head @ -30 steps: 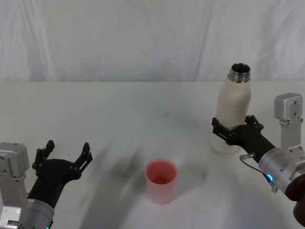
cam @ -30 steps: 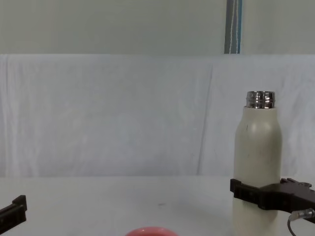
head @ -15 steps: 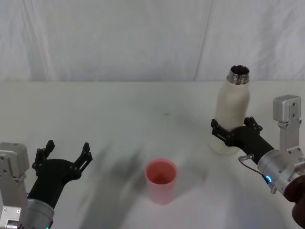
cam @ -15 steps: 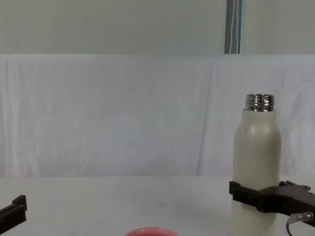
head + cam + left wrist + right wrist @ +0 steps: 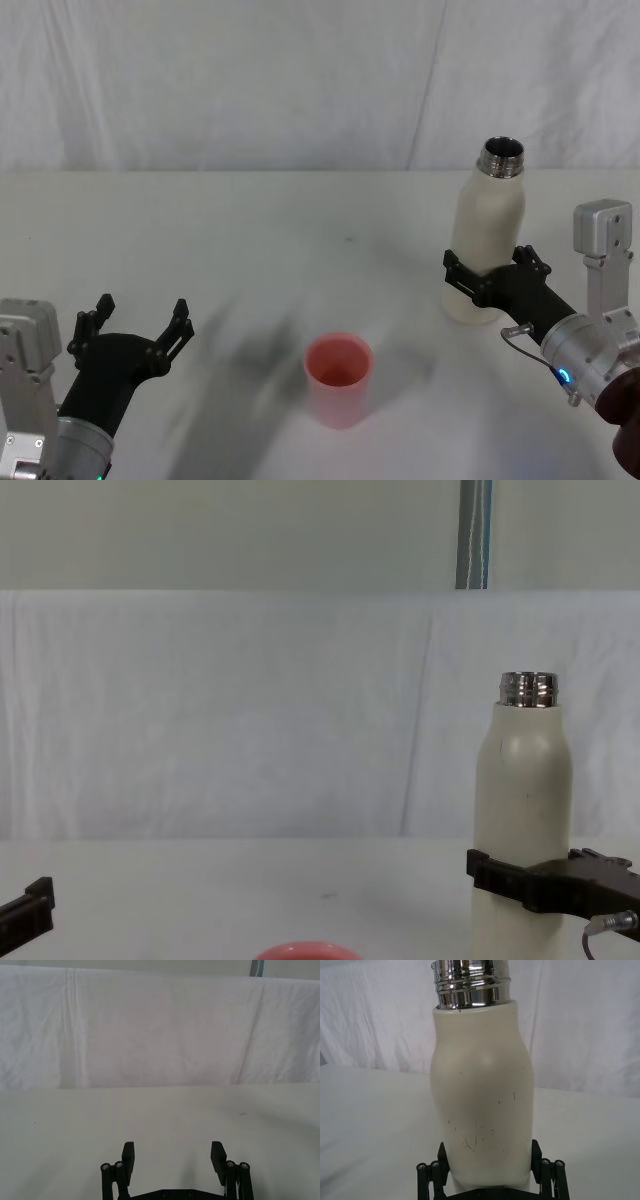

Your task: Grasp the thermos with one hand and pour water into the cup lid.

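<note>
**Thermos gripped, uncapped**

Cream thermos (image 5: 487, 240) w/ bare steel neck stands upright at table (image 5: 250, 240) right; right gripper (image 5: 487, 278) pinches its lower body. Pink cup lid sits center-front. Left gripper (image 5: 135, 325) idle, jaws spread.

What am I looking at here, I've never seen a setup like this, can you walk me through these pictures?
This is a two-armed robot at a white table. One picture looks down from its head, one looks across from its chest, and one comes from each wrist. On the table stand a cream bottle with an open steel neck and a pink cup lid. The right gripper is closed around the bottle's lower body, which stands upright. The left gripper waits open at the near left, holding nothing.
</note>
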Controlling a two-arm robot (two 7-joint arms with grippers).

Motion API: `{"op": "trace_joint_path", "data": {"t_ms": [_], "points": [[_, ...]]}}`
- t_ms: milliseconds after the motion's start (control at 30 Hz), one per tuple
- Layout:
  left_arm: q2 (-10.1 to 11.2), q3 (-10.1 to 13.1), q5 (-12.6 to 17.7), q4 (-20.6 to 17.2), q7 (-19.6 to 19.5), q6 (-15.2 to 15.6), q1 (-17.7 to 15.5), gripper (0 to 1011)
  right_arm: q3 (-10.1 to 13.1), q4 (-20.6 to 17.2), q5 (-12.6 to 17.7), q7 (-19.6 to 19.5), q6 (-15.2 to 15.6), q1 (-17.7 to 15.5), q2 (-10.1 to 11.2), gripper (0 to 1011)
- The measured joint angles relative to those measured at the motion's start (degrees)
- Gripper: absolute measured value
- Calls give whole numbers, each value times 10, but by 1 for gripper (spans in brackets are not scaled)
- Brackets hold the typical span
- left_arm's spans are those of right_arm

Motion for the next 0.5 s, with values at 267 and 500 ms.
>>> {"op": "trace_joint_path", "data": {"t_ms": [267,500], "points": [[0,0,0,0,0,0,0,1001,-1,1,3,10,-16,-2,2,962],[0,0,0,0,0,0,0,1001,-2,1,0,9,-17,-3,3,961]]}}
